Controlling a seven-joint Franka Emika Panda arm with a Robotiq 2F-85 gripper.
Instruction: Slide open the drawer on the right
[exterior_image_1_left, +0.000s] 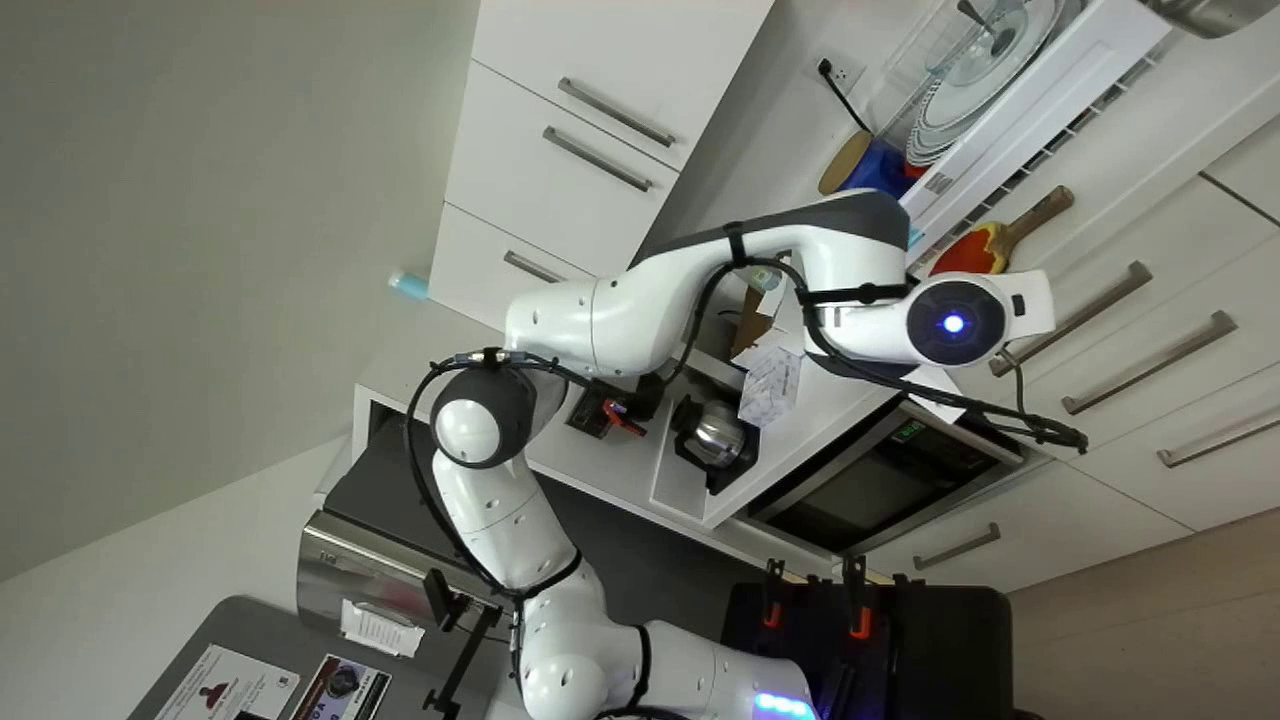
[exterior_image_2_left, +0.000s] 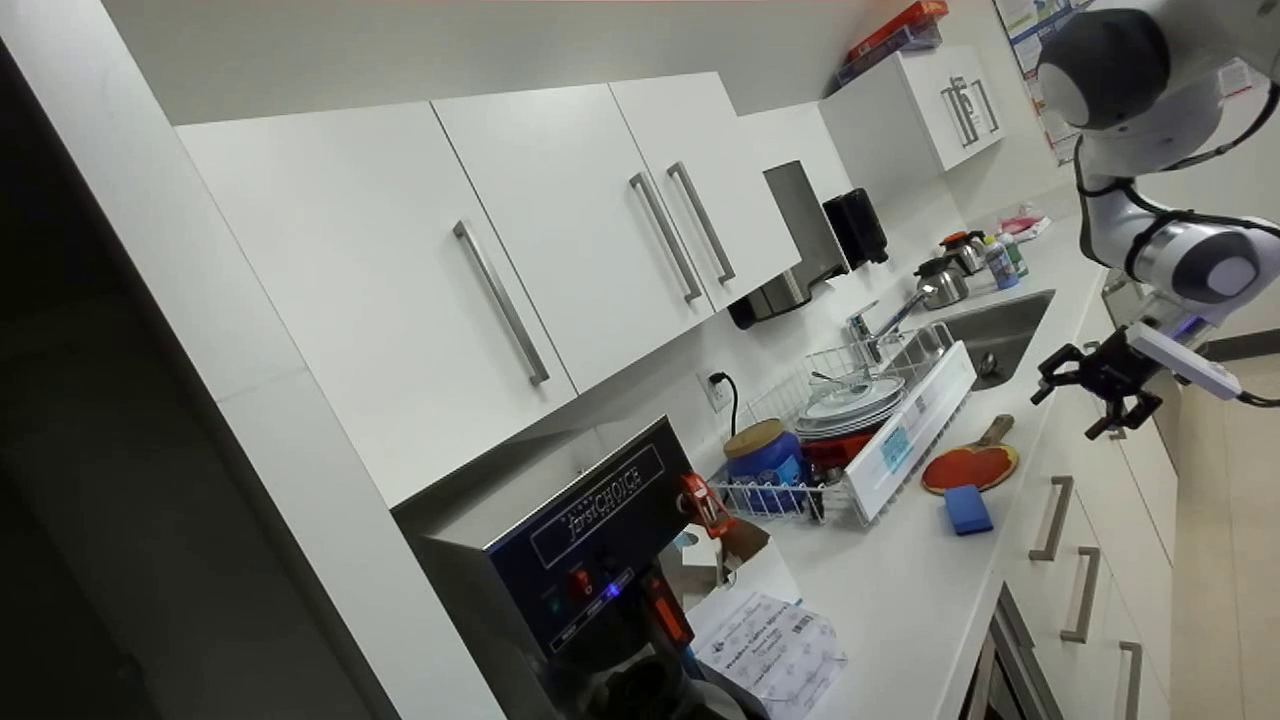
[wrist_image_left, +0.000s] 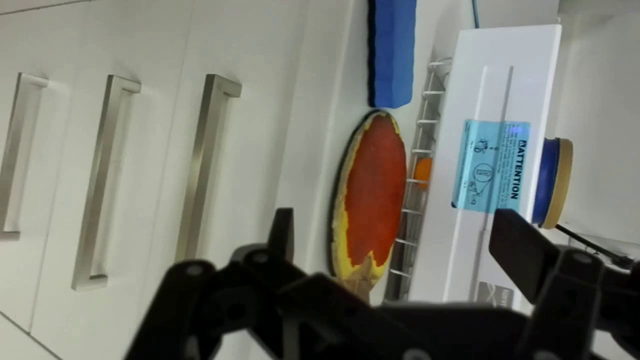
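Observation:
Several wide white flat-fronted drawers with slim silver bar handles are stacked under the counter; I cannot tell which one is meant. The uppermost drawer (wrist_image_left: 250, 130) has its handle (wrist_image_left: 202, 160) on the left of the wrist view. Its handle also shows in both exterior views (exterior_image_1_left: 1070, 318) (exterior_image_2_left: 1052, 518). The fronts look flush and shut; no wooden inside shows. My gripper (wrist_image_left: 395, 217) is open and empty, its fingers wide apart. It hangs in the air near the counter's front edge, apart from the handles (exterior_image_2_left: 1065, 415). In an exterior view the wrist (exterior_image_1_left: 955, 320) hides the gripper.
A red paddle (wrist_image_left: 377, 190) and a blue sponge (wrist_image_left: 392, 55) lie on the counter (exterior_image_2_left: 860, 600). A dish rack with plates (exterior_image_2_left: 850, 405) and a white panel (exterior_image_2_left: 915, 430) stands behind them. A black glass-fronted oven (exterior_image_1_left: 885, 480) is beside the drawers.

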